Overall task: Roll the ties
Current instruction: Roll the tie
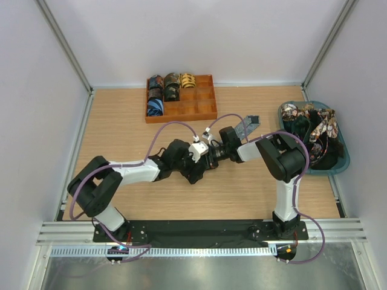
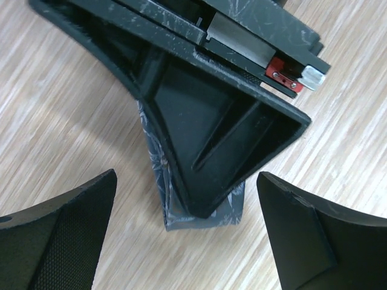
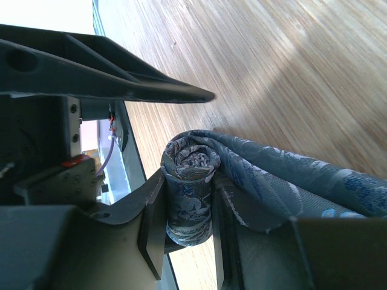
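Rolled end of grey-blue tie point(image 3: 190, 181) clamped in right gripper point(image 3: 187, 214), mid-table point(image 1: 121, 121); tail hangs loose. Left gripper point(image 2: 187, 232) hovers, jaws wide apart. Rolling underway, I judge; next needs more turns, tail kept taut.

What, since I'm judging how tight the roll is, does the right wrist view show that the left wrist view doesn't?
Only right wrist: the spiral at the rolled end of the grey-blue tie, clamped in the right gripper. Both: the left gripper, open, flanking the tie's rolled end, which lies partly beneath the right gripper; the same tie and the wooden table.
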Robot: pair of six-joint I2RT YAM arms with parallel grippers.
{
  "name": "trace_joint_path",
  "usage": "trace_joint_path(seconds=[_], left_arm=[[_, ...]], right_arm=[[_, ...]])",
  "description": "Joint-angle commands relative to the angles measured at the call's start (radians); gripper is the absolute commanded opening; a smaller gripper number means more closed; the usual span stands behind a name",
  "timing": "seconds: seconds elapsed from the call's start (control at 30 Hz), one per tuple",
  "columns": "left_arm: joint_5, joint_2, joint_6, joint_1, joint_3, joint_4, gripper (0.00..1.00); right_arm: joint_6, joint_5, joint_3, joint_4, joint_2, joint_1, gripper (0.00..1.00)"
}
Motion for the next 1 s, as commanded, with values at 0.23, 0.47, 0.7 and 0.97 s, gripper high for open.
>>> trace_joint_path(seconds=[0.23, 0.47, 0.7, 0.97], left_arm=[[-0.006, 0.091, 0.045, -0.031, 0.096, -0.094, 0.82], [-0.054, 0.129, 0.069, -0.051, 0.126, -0.135, 0.65], [-0.078, 0.138, 0.071, -0.061, 0.127, -0.177, 0.42], [-0.071, 0.152, 0.068, -0.06, 0.133, -0.198, 0.3]], right_arm=[[-0.01, 0.008, 0.001, 0.016, -0.009, -0.003, 0.25], [-0.009, 0.008, -0.004, 0.021, -0.015, -0.004, 0.25], [-0.004, 0.01, -0.007, 0.024, -0.024, -0.008, 0.3], [0.014, 0.022, -0.007, 0.03, -0.033, -0.009, 0.5]])
